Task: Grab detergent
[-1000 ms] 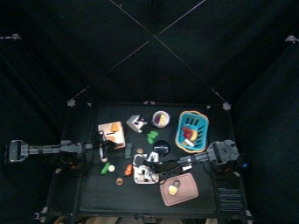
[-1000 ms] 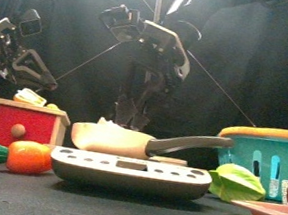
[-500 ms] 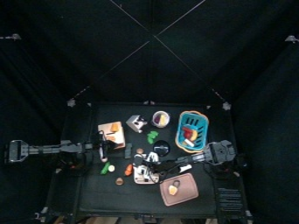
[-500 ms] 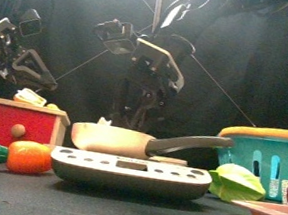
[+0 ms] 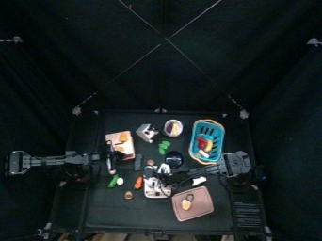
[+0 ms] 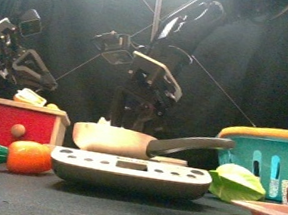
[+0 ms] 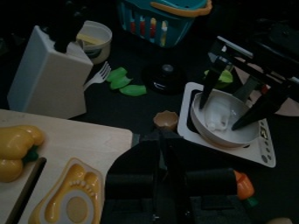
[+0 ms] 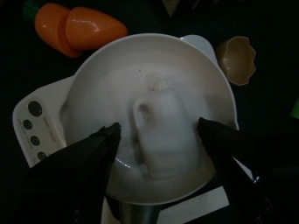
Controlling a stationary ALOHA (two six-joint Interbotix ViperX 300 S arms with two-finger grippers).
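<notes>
The approach step is in hand. The right gripper (image 8: 158, 140) is held just above the detergent (image 8: 152, 114), a white rounded bottle that is seen lying in a pale frying pan on the toy stove (image 6: 131, 171), near the middle of the table and toward its near edge. The jaws are spread wide, one on each side of the bottle's body, and nothing is gripped yet. For the next move, a short descent is probably needed, then the closing of the jaws on the body without pushing the pan. The left gripper (image 7: 163, 175) is kept at the left side of the table; whether it is open cannot be told. No brand, label or writing can be read on any item.
</notes>
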